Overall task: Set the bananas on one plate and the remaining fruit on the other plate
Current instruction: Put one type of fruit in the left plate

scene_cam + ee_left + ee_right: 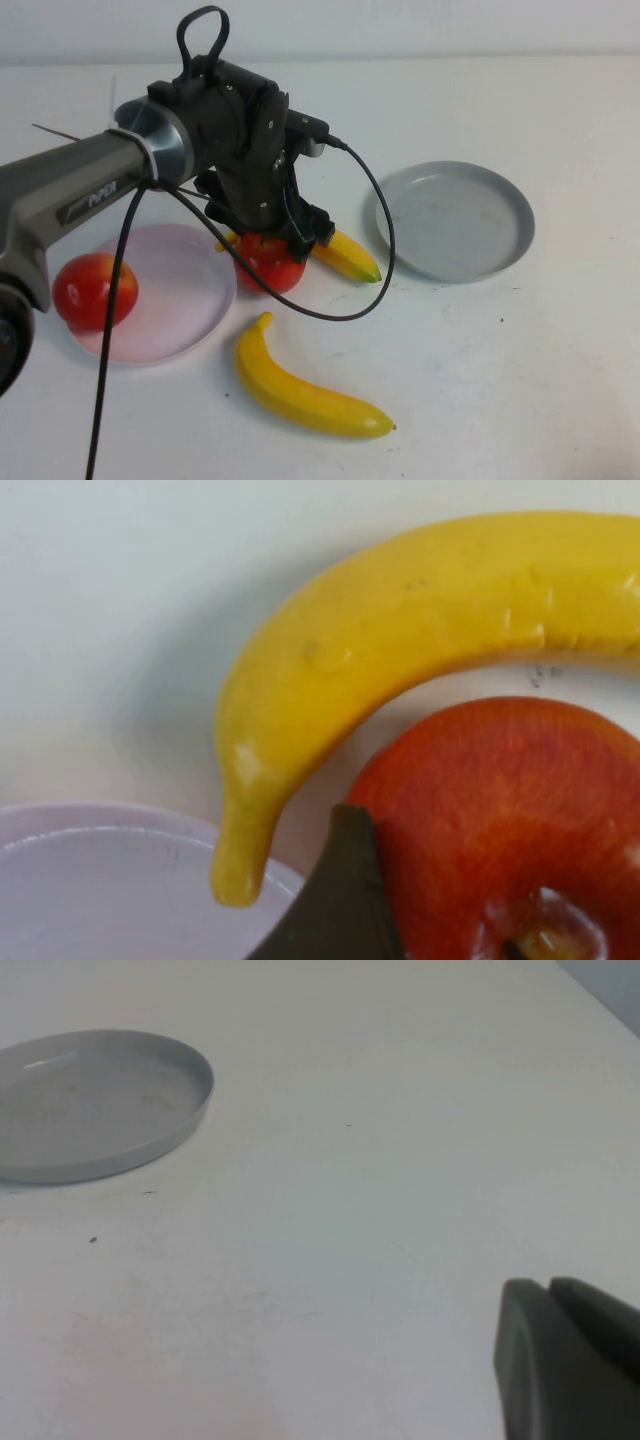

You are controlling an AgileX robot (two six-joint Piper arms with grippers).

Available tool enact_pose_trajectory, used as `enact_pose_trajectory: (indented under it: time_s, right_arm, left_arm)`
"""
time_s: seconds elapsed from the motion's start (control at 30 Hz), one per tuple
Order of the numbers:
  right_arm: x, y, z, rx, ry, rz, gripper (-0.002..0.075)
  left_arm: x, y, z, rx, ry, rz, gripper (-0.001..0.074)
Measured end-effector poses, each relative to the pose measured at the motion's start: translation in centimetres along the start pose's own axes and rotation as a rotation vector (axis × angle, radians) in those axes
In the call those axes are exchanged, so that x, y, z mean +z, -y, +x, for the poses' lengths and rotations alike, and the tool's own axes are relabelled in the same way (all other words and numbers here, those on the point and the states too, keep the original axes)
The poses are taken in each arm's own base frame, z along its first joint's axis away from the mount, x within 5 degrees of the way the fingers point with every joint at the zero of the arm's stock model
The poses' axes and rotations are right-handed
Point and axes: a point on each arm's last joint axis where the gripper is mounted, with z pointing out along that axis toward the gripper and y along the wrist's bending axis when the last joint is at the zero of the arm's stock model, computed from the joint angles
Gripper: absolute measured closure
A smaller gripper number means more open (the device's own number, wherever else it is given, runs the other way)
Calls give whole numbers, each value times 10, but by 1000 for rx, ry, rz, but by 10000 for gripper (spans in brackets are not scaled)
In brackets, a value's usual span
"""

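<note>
My left gripper (272,245) reaches down over a red apple (272,262) that rests on the table just right of the pale pink plate (185,290). Its fingers straddle the apple and press its sides; in the left wrist view one dark finger (340,900) lies against the apple (500,820). A second apple (95,290) sits on the pink plate's left side. One banana (350,258) lies just behind the gripped apple, another banana (300,390) lies nearer the front. The grey plate (455,220) stands bare at the right. My right gripper (548,1285) is shut, low over bare table.
The left arm's black cable (380,260) loops down between the gripped apple and the grey plate. The far banana's stem tip (235,880) overhangs the pink plate's rim (100,880). In the right wrist view the grey plate (90,1100) lies well away from the gripper.
</note>
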Motion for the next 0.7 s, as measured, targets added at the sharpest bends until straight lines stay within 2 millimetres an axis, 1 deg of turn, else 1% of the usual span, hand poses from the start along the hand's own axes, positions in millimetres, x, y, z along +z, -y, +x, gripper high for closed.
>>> enact_pose_trajectory:
  time_s: [0.1,0.17,0.27,0.33,0.37,0.47,0.53,0.6,0.7]
  right_arm:
    - [0,0,0,0,0,0,742]
    - [0,0,0,0,0,0,742]
    - [0,0,0,0,0,0,742]
    - [0,0,0,0,0,0,741]
    - [0,0,0,0,0,0,741]
    - [0,0,0,0,0,0,741]
    - [0,0,0,0,0,0,741]
    - [0,0,0,0,2,0,742]
    - [0,0,0,0,2,0,741]
  left_arm:
    - [-6,-1,0,8,2,-1,153]
    - [-16,-1,1,10,17,-1,153]
    - [-44,-5,2,18,60,-13,153]
    - [-62,-13,5,8,66,-25,153]
    - [-66,-16,7,5,59,-28,153]
    - [-65,-38,14,-32,0,-55,153]
    - [-56,-51,21,-57,-45,-72,153]
    - [-47,-58,27,-71,-79,-80,153]
    - [-37,-63,35,-80,-105,-82,135]
